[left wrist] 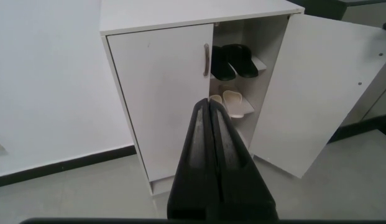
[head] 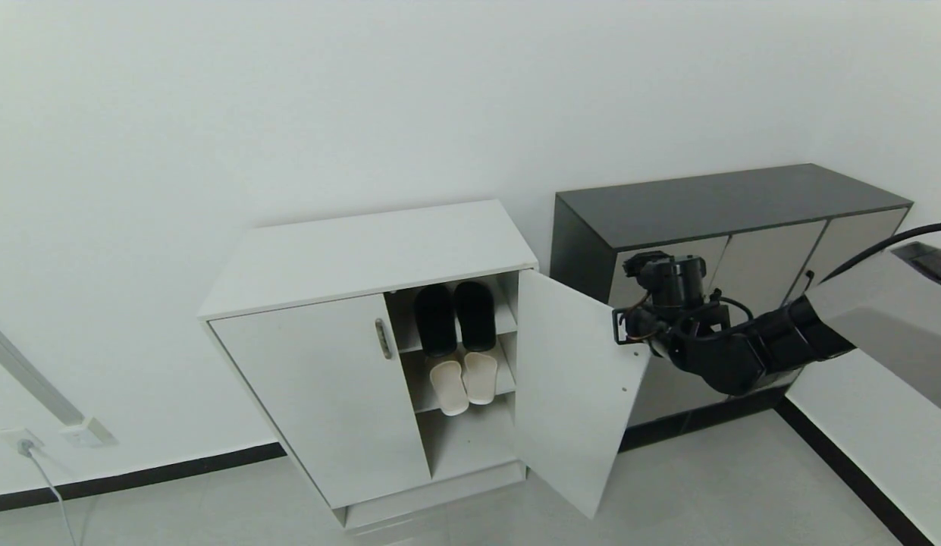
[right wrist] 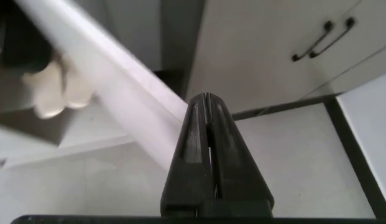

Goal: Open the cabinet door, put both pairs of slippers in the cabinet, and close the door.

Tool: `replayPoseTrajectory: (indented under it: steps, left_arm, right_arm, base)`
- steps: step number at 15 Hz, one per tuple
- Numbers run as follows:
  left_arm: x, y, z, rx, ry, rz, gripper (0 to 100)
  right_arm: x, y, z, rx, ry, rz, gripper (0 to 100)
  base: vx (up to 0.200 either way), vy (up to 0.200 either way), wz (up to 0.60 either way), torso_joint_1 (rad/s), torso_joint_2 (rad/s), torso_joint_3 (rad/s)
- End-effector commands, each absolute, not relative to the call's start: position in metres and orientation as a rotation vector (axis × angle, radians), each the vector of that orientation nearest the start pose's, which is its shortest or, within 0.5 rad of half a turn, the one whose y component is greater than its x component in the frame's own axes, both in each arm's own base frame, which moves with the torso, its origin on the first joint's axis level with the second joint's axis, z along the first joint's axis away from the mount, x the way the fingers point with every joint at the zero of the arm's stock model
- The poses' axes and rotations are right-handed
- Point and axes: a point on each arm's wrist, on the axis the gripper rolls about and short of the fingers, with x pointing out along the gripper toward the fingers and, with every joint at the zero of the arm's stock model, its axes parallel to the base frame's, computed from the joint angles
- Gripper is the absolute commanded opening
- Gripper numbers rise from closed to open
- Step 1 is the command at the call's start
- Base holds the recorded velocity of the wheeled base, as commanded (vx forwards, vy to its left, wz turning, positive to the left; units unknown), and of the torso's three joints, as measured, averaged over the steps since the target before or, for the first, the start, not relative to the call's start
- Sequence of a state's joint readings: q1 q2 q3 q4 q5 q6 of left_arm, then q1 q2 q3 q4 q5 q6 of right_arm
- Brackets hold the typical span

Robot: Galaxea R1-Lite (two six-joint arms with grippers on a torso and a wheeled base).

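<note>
The white cabinet [head: 364, 254] has its right door [head: 569, 379] swung wide open and its left door [head: 318, 394] closed. A black pair of slippers [head: 455, 315] lies on the upper shelf, with a cream pair [head: 464, 379] on the shelf below. My right gripper [head: 620, 327] is shut and empty at the top of the open door's free edge, on its outer side. In the right wrist view that gripper [right wrist: 207, 96] points at the door's edge [right wrist: 118, 93]. My left gripper [left wrist: 209, 102] is shut and empty, held off in front of the cabinet, facing the shelves.
A dark-topped sideboard [head: 728, 201] stands against the wall just right of the open door. A white wall with a black skirting board runs along the right. A wall socket with a cable [head: 19, 441] is at the far left. Tiled floor lies before the cabinet.
</note>
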State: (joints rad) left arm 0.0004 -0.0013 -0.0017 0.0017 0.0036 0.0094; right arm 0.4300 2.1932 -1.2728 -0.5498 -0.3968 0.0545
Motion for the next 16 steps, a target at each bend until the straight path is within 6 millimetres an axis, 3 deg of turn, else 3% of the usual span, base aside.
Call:
replayPoseTrajectory:
  steps: [1,4,7,12,16]
  left_arm:
    - [-0.023,0.000,0.076,0.009,0.000,0.005,0]
    - [-0.023,0.000,0.076,0.008,0.000,0.005,0]
    - [-0.023,0.000,0.076,0.009,0.000,0.006,0]
    - [-0.023,0.000,0.076,0.008,0.000,0.005,0]
    - [-0.023,0.000,0.076,0.006,0.000,0.006,0]
  right_arm:
    - [0.370,0.189,0.129,-0.097,0.328,0.088,0]
    - [0.336,0.208,0.138,-0.111,0.330,0.167,0]
    - [0.319,0.214,0.146,-0.114,0.321,0.203,0]
    - [0.325,0.212,0.125,-0.132,0.372,0.196,0]
    - [0.322,0.217,0.128,-0.112,0.326,0.280,0]
  base:
    - [0.000,0.000,0.00,0.000,0.00,0.000]
    - [0.000,0.000,0.00,0.000,0.00,0.000]
    - [0.000,0.000,0.00,0.000,0.00,0.000]
    - [0.000,0.000,0.00,0.000,0.00,0.000]
    - [0.000,0.000,0.00,0.000,0.00,0.000]
